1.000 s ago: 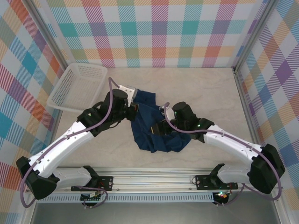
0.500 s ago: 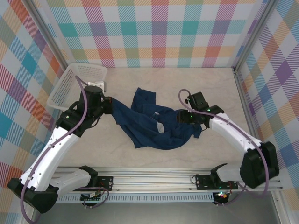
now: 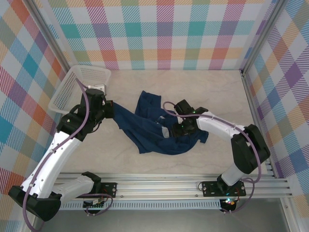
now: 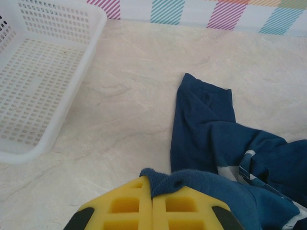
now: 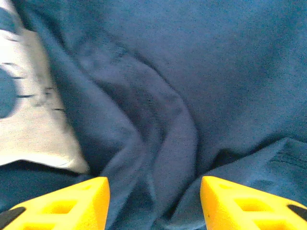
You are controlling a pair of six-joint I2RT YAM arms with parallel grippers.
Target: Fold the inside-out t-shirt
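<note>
Surveying from above, noted a pale beige marbled tabletop (image 3: 217,92), shut in on three sides by pastel checked walls (image 3: 164,34), with a ribbed aluminium mounting rail (image 3: 159,186) along the near edge. Found a white perforated plastic basket (image 3: 79,89) at the far left corner.

Located the dark navy blue cotton t-shirt (image 3: 154,130) lying crumpled at mid-table, right of the basket and clear of it, with a pale patch (image 3: 166,131) showing near its middle.

Recorded the left gripper (image 3: 111,109) pressed together on the shirt's left edge, with cloth bunched at the yellow fingertips (image 4: 124,211). Recorded the right gripper (image 3: 175,129) spread over a fold of navy cloth beside the patch, clamping nothing.

Checked against a second earlier: found both arms then huddled over a tighter bundle, and judged the shirt since drawn out leftward toward the basket. Checked against half a second earlier: found the left gripper barely shifted and the right gripper brought in from the shirt's right edge to its middle.
</note>
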